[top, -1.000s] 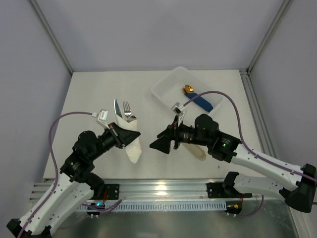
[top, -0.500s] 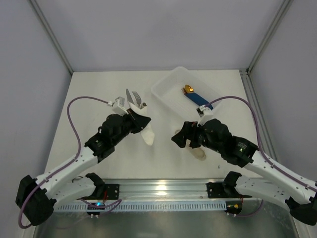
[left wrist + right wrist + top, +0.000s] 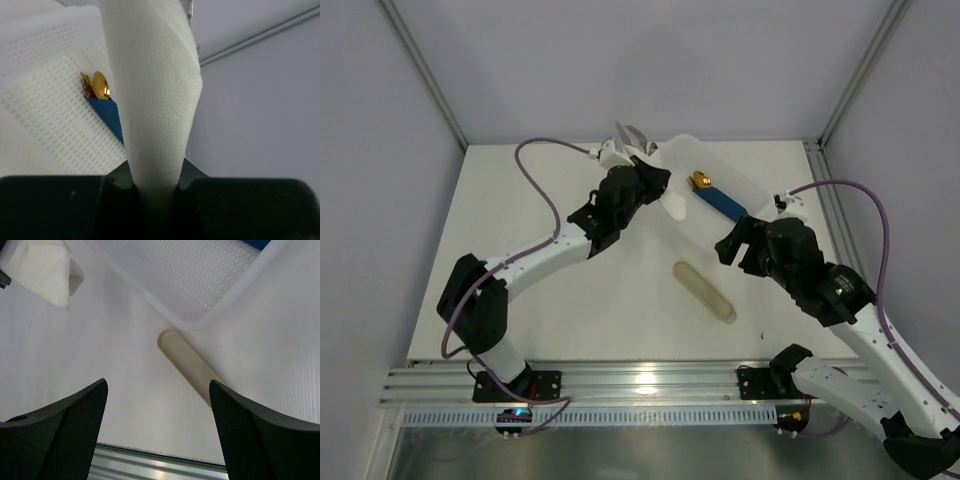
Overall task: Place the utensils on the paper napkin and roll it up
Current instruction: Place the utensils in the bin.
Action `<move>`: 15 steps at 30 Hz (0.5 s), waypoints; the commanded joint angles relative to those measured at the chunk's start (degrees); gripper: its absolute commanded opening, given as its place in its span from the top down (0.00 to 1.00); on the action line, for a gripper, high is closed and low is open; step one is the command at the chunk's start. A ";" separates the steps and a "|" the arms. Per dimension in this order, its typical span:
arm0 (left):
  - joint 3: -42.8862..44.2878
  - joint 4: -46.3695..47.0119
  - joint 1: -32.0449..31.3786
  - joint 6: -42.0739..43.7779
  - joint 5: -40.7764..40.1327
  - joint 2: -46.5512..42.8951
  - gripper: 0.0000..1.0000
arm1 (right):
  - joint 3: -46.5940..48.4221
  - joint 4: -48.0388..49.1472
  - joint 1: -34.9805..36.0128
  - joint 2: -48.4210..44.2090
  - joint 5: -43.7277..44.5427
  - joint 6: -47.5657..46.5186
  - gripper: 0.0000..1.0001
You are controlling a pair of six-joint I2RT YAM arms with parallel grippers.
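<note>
The left gripper (image 3: 655, 186) has its fingers pinched tight on the paper napkin (image 3: 155, 100), which is rolled around the utensils (image 3: 632, 135) with fork tines poking out of its far end. The bundle hangs over the left side of the white plastic tray (image 3: 725, 165), where the gold fork and spoon wrapped in a blue napkin lie, probably so the finished roll can be set down there. The right gripper (image 3: 730, 245) hovers with fingers spread wide and holding nothing, near the beige sleeve (image 3: 705, 292), apparently out of the way
</note>
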 commanded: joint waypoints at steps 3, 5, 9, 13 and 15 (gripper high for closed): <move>13.92 -1.53 -1.14 -7.41 -6.02 10.09 1.00 | 8.06 -11.54 -5.77 2.45 1.55 0.79 0.15; 20.05 -5.31 -1.49 -8.57 -7.07 13.16 1.00 | 11.92 -13.40 -8.68 2.27 3.65 0.88 0.15; 27.20 -10.59 -1.93 -13.05 -7.61 21.24 1.00 | 16.06 -17.53 -12.37 3.67 1.22 1.23 0.15; 32.04 -12.45 -1.93 -17.36 -6.29 27.58 1.00 | 17.65 -20.43 -16.58 7.36 -4.93 1.23 0.15; 34.05 -12.53 -1.93 -17.89 -6.20 29.95 1.00 | 17.74 -20.96 -17.82 8.51 -7.92 0.62 0.15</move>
